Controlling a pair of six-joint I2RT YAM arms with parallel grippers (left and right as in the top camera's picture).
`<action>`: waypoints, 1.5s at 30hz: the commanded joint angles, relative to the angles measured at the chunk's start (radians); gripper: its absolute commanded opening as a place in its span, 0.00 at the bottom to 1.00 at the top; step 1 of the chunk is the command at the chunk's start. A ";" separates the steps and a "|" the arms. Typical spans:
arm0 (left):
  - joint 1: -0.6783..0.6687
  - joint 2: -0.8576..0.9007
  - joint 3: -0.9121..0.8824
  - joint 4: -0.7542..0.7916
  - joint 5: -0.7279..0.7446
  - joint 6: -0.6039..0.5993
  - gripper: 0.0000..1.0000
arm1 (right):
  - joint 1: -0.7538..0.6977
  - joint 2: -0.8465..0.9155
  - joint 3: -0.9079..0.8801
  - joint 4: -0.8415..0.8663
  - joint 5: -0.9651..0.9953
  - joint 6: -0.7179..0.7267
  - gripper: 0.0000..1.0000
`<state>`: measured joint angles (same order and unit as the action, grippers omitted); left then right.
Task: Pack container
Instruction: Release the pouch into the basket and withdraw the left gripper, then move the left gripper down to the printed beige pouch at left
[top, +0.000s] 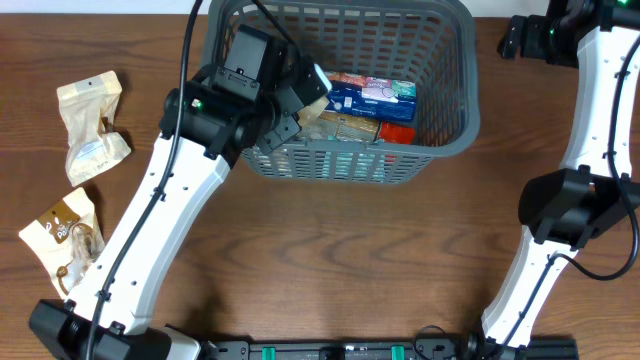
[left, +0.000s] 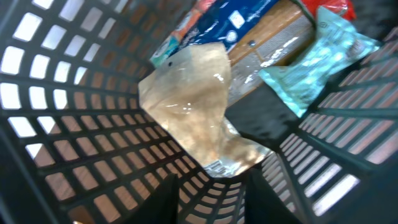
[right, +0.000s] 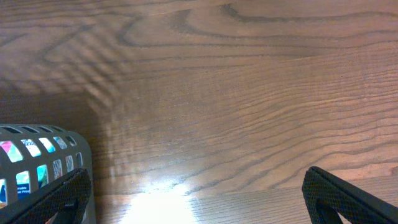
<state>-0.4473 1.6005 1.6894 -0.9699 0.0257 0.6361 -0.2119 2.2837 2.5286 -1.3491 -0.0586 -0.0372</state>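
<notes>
Container (top: 330, 165) sits at the far centre of the table (top: 330, 260), and my left arm reaches down into it. Left pincer (left: 211, 186) is opening and has let go of the beige pouch (left: 193, 106). From the wrist view it looks released, just resting. The pouch lies inside near the left wall, above the blue packet (top: 370, 95) and teal packet (left: 317, 56) on the floor. Right pincer (right: 194, 177) is spread wide with nothing in it, high over bare table near a container corner.

Handling read, my judgement only:
- Container looks like stiff moulded plastic, light for its bulk, with some weight from the packets inside.
- Probably slides easily on the wood, so a wrist bump on the wall could shift it.
- Lattice slots can snag a fingertip, so I keep my fingers clear of the walls.
- If it has to move, I take the thick rolled rim mid-side, one jaw inside and one outside. A corner grip would likely tilt it.

Pouch is soft, slick film and very light. The crimp seam is its stiffest spot, so it's a good hold.

Upper loose pouch (top: 90, 125) and lower loose pouch (top: 62, 235) lie on the table well left of the container. Same seam-edge grip should suit both.
</notes>
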 joint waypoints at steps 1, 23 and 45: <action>0.028 0.006 -0.016 0.005 -0.061 -0.032 0.34 | 0.003 -0.002 -0.005 -0.001 0.002 -0.013 0.99; 0.113 -0.151 0.018 0.329 -0.361 -0.204 0.79 | 0.003 -0.002 -0.005 -0.006 -0.002 -0.013 0.99; 0.663 -0.388 0.015 -0.481 -0.428 -0.986 0.88 | 0.003 -0.002 -0.005 -0.005 -0.002 -0.017 0.99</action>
<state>0.1745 1.1938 1.7050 -1.3949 -0.3954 -0.1287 -0.2119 2.2837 2.5286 -1.3506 -0.0589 -0.0380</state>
